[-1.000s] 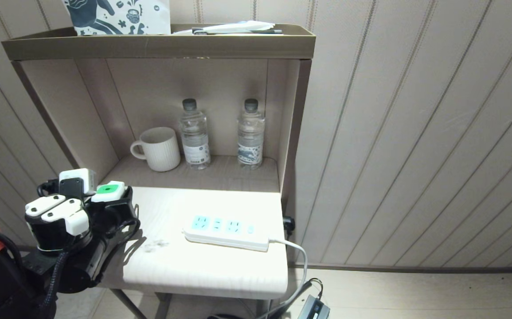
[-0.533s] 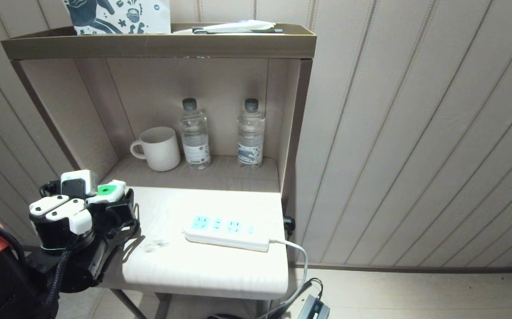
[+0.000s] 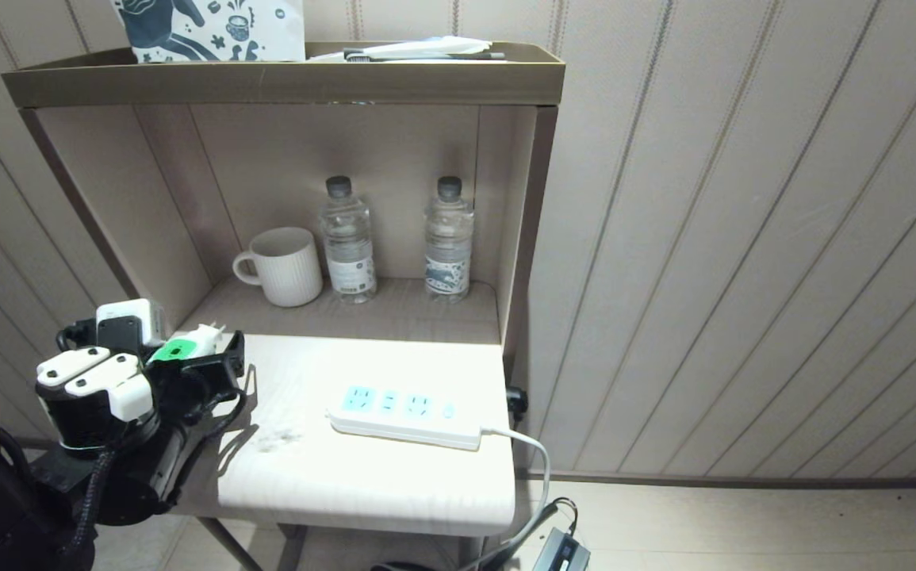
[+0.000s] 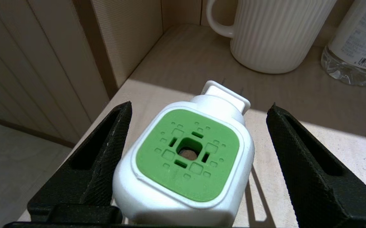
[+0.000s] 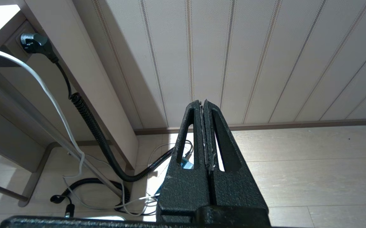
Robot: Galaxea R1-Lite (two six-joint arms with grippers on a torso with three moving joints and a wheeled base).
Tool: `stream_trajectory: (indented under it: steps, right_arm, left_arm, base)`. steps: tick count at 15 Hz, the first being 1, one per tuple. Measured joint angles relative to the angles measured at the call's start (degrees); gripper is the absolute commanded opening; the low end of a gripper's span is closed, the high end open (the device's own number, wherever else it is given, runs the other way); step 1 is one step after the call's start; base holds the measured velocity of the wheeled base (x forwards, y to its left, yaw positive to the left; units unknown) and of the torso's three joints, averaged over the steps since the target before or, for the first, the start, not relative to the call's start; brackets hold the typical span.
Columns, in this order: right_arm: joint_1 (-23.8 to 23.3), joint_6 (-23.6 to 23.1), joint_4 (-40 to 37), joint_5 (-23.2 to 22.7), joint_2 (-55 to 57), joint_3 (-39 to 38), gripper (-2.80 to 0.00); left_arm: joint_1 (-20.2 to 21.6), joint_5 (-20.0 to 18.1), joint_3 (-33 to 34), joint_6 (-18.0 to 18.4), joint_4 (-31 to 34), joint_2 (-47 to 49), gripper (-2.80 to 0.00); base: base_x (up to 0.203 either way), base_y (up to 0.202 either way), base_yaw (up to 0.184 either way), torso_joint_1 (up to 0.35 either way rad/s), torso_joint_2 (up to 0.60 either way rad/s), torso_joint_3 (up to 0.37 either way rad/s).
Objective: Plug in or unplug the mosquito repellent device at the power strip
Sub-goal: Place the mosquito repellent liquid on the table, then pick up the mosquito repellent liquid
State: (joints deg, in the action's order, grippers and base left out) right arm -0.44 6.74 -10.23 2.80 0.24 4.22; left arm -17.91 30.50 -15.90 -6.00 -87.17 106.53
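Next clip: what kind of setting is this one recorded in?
Probably a hotel room or bedroom: a bedside-style stand against a panelled wall, holding a mug, two water bottles and a power strip.

Wall (image 3: 743,238): beige panelling with thin vertical grooves, fills 3 o'clock side and behind. Dark skirting board (image 3: 743,479) along its base. Floor (image 3: 743,527): pale wood-look planks, 5 o'clock. Bedside unit (image 3: 283,79) at 11–12 o'clock: brown-edged top tray, open beige niche below, light wood pull-out shelf (image 3: 362,484) in front, brightly lit from above. Niche holds a ribbed white mug (image 3: 283,266) and two clear water bottles (image 3: 346,238). Black coiled cable (image 5: 91,126) and thin white wires trail on the floor under the unit.
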Motion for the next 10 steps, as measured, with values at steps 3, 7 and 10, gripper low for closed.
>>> stream_trajectory:
  steps: [3, 7, 10]
  right_arm:
    - [0.0, 0.0, 0.0, 0.0, 0.0, 0.0, -2.8]
    - [0.0, 0.0, 0.0, 0.0, 0.0, 0.0, -2.8]
    - [0.0, 0.0, 0.0, 0.0, 0.0, 0.0, -2.8]
  left_arm:
    - [0.0, -0.1, 2.1, 0.0, 0.0, -2.1, 0.0]
    - [-0.5, -0.1, 4.4, 0.3, 0.0, -5.3, 0.0]
    - [-1.4, 0.0, 4.1, 3.3, -0.1, -9.7, 0.0]
  base:
    - [0.0, 0.0, 0.0, 0.0, 0.0, 0.0]
    - [0.0, 0.0, 0.0, 0.0, 0.0, 0.0]
    - [0.0, 0.0, 0.0, 0.0, 0.0, 0.0]
